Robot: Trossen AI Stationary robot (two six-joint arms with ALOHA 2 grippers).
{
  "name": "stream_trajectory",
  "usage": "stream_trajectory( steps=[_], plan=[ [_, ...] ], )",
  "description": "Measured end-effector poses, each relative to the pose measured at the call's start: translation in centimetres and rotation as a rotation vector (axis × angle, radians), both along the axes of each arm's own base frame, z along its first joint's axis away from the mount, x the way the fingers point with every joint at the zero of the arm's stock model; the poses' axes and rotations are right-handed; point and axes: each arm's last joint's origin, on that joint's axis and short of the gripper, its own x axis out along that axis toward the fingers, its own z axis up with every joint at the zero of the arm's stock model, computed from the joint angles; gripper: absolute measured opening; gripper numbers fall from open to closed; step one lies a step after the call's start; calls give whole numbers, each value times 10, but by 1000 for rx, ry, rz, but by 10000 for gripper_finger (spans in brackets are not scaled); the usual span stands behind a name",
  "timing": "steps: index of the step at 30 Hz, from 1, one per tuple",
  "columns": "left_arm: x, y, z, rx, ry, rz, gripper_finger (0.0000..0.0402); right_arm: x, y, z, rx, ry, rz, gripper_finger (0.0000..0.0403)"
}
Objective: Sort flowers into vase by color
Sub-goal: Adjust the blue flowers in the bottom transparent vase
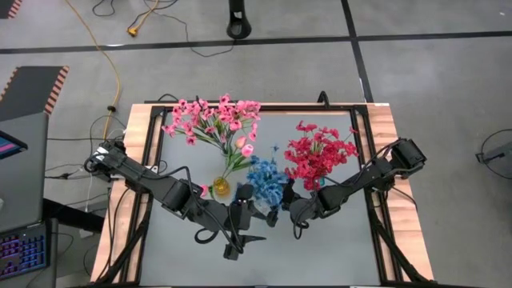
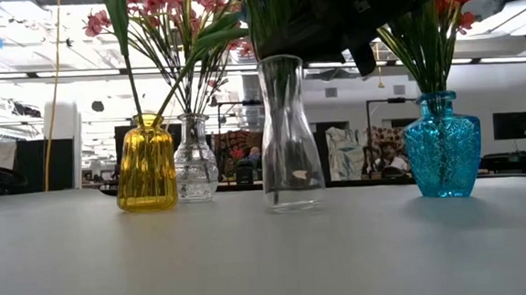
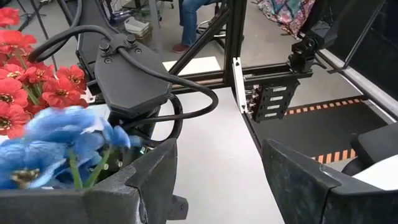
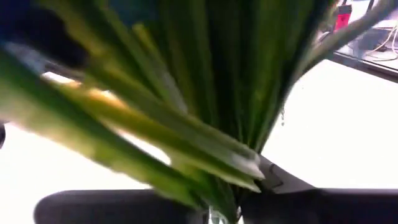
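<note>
High view: blue flowers (image 1: pixel 266 181) bunched at table centre, pink flowers (image 1: pixel 214 120) seen rear-left, red flowers (image 1: pixel 318 152) rear-right.
Low view: clear vase (image 2: pixel 290 137) stood mid-table w/ green stems in it; yellow vase (image 2: pixel 145 164) and small glass vase (image 2: pixel 195 159) set to one side, blue vase (image 2: pixel 441 146) to the other.
Right gripper (image 1: pixel 290 210): placed at blue bunch; stems crowded betw. fingers in wrist view; grip can't be told.
Left gripper (image 1: pixel 240 232): held part open, nothing held, just beside blue bunch.
</note>
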Motion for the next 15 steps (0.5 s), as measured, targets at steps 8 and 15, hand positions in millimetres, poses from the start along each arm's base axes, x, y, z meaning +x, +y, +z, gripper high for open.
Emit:
stream_trajectory(
  steps=[8,15],
  plan=[
    [0,0,0,0,0,0,221,0,0,0,2,0,-1,48],
    [-9,4,12,-7,-33,20,221,0,0,0,9,0,-4,48]
  ],
)
